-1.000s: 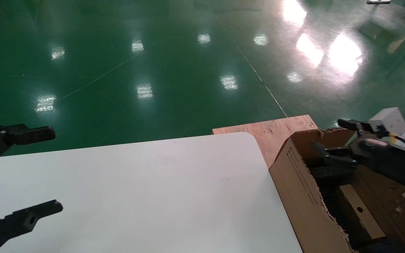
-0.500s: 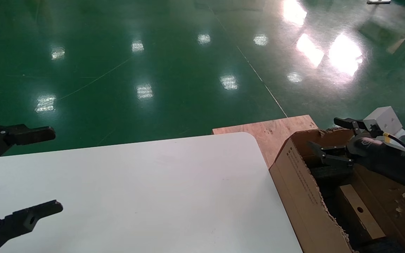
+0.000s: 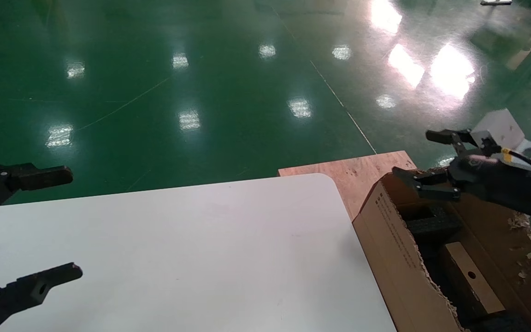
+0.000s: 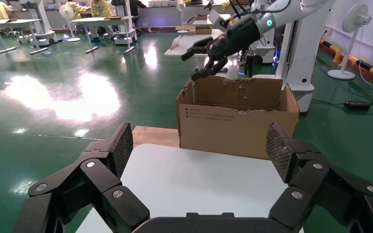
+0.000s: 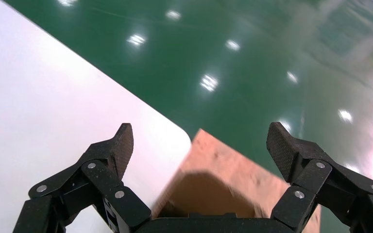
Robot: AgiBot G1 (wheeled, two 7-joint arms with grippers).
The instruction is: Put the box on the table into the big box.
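So the box [image 3: 472, 276] is sitting down inside the carton [image 3: 387, 230] already, lying flat with its round hole facing up, wedged in among the dark foam [image 3: 433, 226] near the carton's right wall. Nothing is touching it.

The right pincer [image 3: 424, 159] is hanging over the far end of the carton, above the torn rim, with its fingers spread wide and nothing between them. The left wrist view is showing the same thing from the other side: the right pincer [image 4: 201, 60] is hovering just above the ragged top edge of the carton [image 4: 238, 121], clear of the cardboard. In the right wrist view the fingers [image 5: 121, 145] are standing far apart, and below them you're looking at the rounded corner of the white surface [image 5: 53, 111] and the plywood board [image 5: 233, 170] beside it.

The left pincer [image 3: 39, 226] is parked over the left side of the surface [image 3: 191, 253], also gaping open and holding nothing. Its own camera is looking across the surface [image 4: 194, 179] toward the carton.

The carton is standing just off the surface's right edge, with small black print running along its side. The plywood board [image 3: 353, 173] is poking out behind the corner, with the shiny green floor [image 3: 178, 83] beyond it.
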